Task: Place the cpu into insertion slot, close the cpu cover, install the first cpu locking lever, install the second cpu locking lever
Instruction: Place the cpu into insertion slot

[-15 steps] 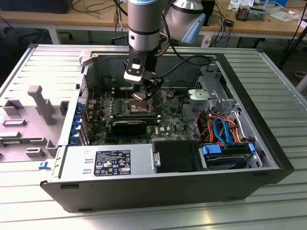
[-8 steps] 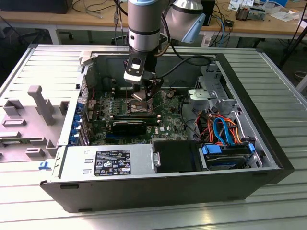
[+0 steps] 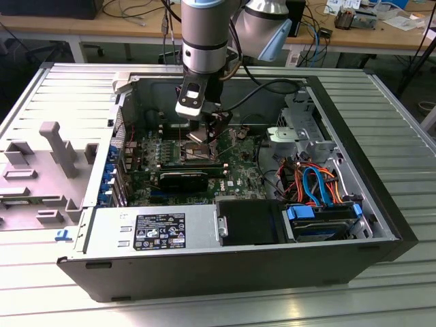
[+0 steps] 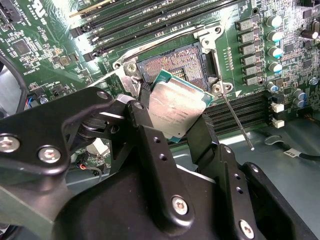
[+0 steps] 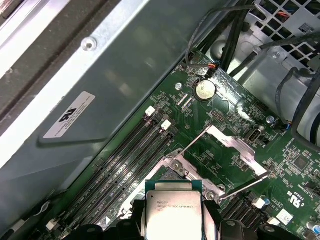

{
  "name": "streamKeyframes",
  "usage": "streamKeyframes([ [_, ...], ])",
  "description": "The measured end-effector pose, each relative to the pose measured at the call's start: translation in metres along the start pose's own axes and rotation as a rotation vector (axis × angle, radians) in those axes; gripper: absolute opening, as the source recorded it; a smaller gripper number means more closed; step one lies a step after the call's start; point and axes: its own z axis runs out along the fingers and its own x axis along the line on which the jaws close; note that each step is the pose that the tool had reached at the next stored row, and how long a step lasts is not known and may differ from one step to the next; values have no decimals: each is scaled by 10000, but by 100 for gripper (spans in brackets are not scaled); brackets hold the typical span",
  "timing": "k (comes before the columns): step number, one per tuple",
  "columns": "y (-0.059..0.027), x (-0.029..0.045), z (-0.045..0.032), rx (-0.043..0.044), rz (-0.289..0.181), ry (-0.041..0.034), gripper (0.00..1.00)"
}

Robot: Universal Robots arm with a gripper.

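Note:
My gripper [image 4: 172, 120] is shut on the cpu [image 4: 175, 107], a flat square chip with a dull silver top, clamped at two opposite edges by the black fingers [image 4: 150, 135]. The chip hangs tilted just above the insertion slot [image 4: 180, 65], whose pin field lies bare inside its metal frame. In the first wrist view the cpu [image 5: 173, 212] sits between the fingertips of the gripper [image 5: 173, 222], and the silvery cpu cover [image 5: 235, 145] stands swung open beside the socket. Two thin locking levers [image 5: 192, 142] [image 4: 239, 120] stick out, unlatched. In the exterior view the gripper [image 3: 208, 133] is low inside the computer case.
Long black memory slots [image 4: 150, 25] flank the socket on the green board [image 3: 238, 163]. A black graphics card [image 3: 184, 178] lies near it. The power supply [image 3: 153, 228], drive cage with blue and orange cables [image 3: 313, 184] and the case walls [image 3: 354, 150] close in the space.

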Motion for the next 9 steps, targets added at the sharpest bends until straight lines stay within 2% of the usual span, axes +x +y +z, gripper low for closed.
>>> streamKeyframes([
  [9,0,0,3,-1,51,-1,54],
])
